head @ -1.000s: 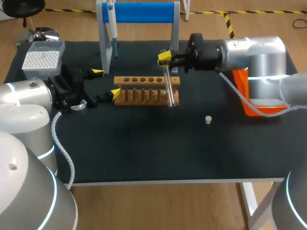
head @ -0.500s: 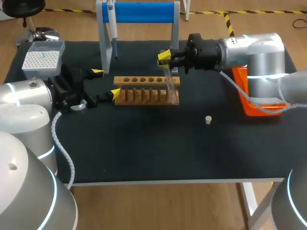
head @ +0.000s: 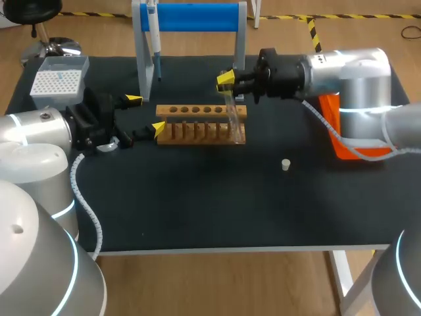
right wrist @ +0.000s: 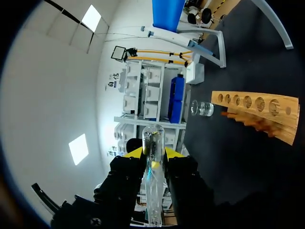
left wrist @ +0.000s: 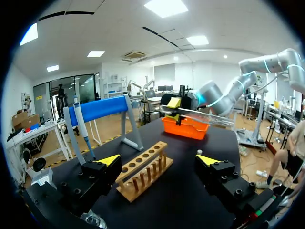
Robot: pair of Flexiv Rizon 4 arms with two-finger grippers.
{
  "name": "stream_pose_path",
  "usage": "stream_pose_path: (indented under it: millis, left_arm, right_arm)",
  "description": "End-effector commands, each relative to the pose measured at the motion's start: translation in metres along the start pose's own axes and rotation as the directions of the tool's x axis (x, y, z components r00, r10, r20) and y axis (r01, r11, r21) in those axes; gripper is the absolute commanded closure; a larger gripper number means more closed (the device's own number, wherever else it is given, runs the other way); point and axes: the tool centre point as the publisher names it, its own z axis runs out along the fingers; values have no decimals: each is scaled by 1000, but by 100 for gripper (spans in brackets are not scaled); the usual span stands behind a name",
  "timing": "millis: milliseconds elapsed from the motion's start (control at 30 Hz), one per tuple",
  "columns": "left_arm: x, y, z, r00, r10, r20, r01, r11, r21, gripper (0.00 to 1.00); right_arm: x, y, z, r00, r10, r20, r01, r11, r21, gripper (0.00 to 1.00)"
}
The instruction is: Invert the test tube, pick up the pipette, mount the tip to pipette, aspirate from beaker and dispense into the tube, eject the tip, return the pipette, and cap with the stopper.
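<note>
Head view: the tip box (head: 58,80) sits at the table's far left corner. Right of it, the left gripper (head: 146,114) hangs just left of the wooden rack (head: 197,125), its yellow-tipped fingers spread wide with nothing between them. The pipette (head: 153,36) hangs on the blue stand (head: 194,18) at the far edge. Over the rack's right end, the right gripper (head: 227,85) clamps the test tube (head: 232,118) by its upper part. The tube slants down across the rack; contact with the wood cannot be told. The stopper (head: 285,164) lies nearer, to the right. The orange bin (head: 332,125) stands at the far right.
</note>
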Motion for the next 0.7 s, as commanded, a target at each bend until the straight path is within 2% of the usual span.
stream_pose_path:
  millis: [33, 200, 233, 267, 300, 367, 433, 500, 600, 633, 700]
  left_arm:
    - [1, 2, 0, 1000, 1, 2, -1, 1000, 6, 0]
    - [1, 2, 0, 1000, 1, 2, -1, 1000, 6, 0]
    - [4, 0, 1, 999, 49, 6, -49, 998, 49, 0]
    - [9, -2, 0, 996, 92, -4, -90, 986, 141, 0]
    - [13, -2, -1, 992, 129, -16, -124, 975, 187, 0]
    - [20, -1, -2, 975, 222, -7, -212, 941, 264, 0]
    - [25, 0, -4, 955, 294, -29, -270, 908, 320, 0]
    - [30, 0, -6, 929, 365, -54, -315, 861, 400, 0]
    - [41, -5, -10, 862, 501, -82, -398, 767, 503, 0]
    - [43, -7, -9, 857, 510, -78, -416, 772, 480, 0]
    - [41, -10, -1, 875, 467, -127, -390, 837, 384, 0]
  right_arm:
    - [2, -1, 0, 1000, 0, 4, 0, 1000, -2, 100]
    - [2, -1, 0, 1000, 0, 4, 0, 1000, -2, 100]
    - [2, -1, 0, 1000, 0, 4, 0, 1000, -2, 100]
    - [2, -1, 0, 1000, 0, 4, 0, 1000, -2, 100]
    - [2, -1, 0, 1000, 0, 4, 0, 1000, -2, 100]
    - [2, -1, 0, 1000, 0, 4, 0, 1000, -2, 100]
    - [2, -1, 0, 1000, 0, 4, 0, 1000, -2, 100]
    - [2, -1, 0, 1000, 0, 4, 0, 1000, -2, 100]
    - [2, -1, 0, 1000, 0, 4, 0, 1000, -2, 100]
    - [2, -1, 0, 1000, 0, 4, 0, 1000, -2, 100]
    - [2, -1, 0, 1000, 0, 4, 0, 1000, -2, 100]
